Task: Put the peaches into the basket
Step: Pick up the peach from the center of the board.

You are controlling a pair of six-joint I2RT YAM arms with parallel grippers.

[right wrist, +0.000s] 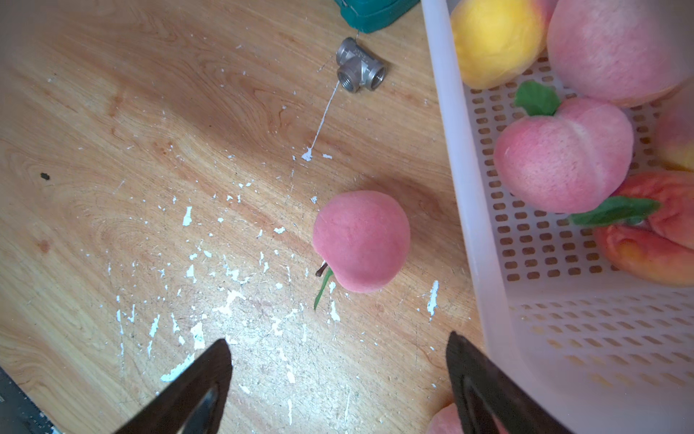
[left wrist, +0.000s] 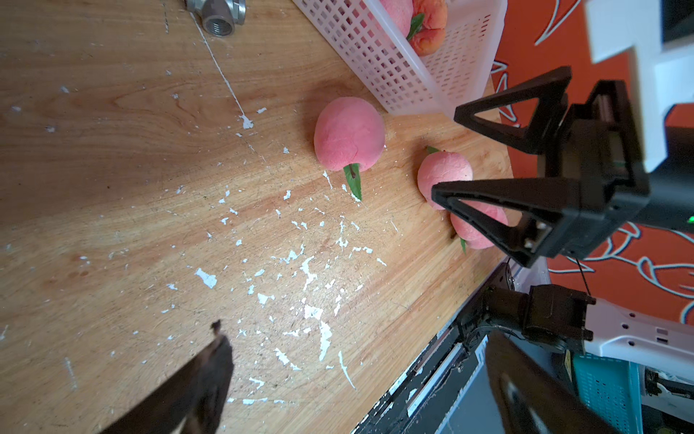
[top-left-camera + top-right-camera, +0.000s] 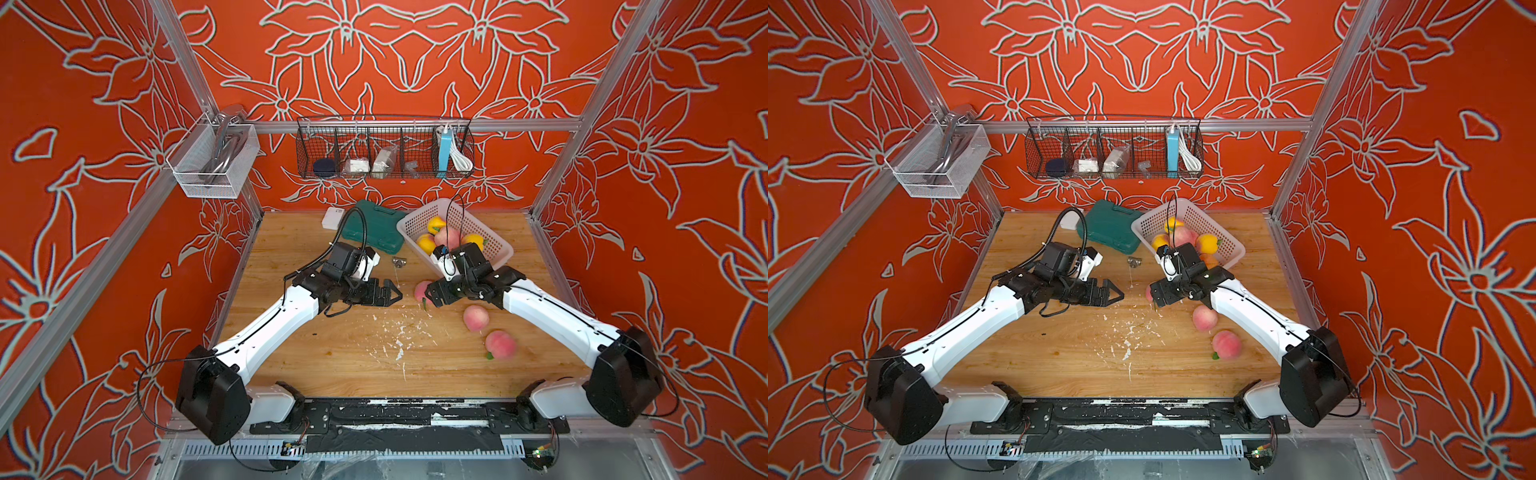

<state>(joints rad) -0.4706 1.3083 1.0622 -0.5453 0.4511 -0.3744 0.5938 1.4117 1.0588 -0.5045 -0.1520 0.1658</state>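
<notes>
The right tool [image 1: 338, 338] is hovering over a pink peach [image 1: 360, 240], its jaws standing wide and gripping nothing. The left tool [image 3: 394, 292], at 9 o'clock from that peach in both top views, is also gaping fully and carrying nothing. The peach is lying on the tabletop [image 3: 332, 340] just beside the near corner of the basket [image 3: 415, 220], which is sitting at 1 o'clock from the tabletop's centre. Two more pink peaches [image 3: 476, 318] are lying at 4 o'clock, close together.

As I judge it, the fruit is round, so an off-centre squeeze could be sending it rolling away. One finger is hanging close to the basket wall and could be catching the flared rim, shoving or tipping the basket. Pinching only the green leaf [image 1: 323, 287] could be dropping the peach mid-carry.

The basket is holding several peaches: yellow ones [image 3: 436, 224], pink ones and an orange-red one [image 1: 653, 244]. The black wire rack [image 3: 324, 141] on the back wall is holding small oddments and a white cable.
</notes>
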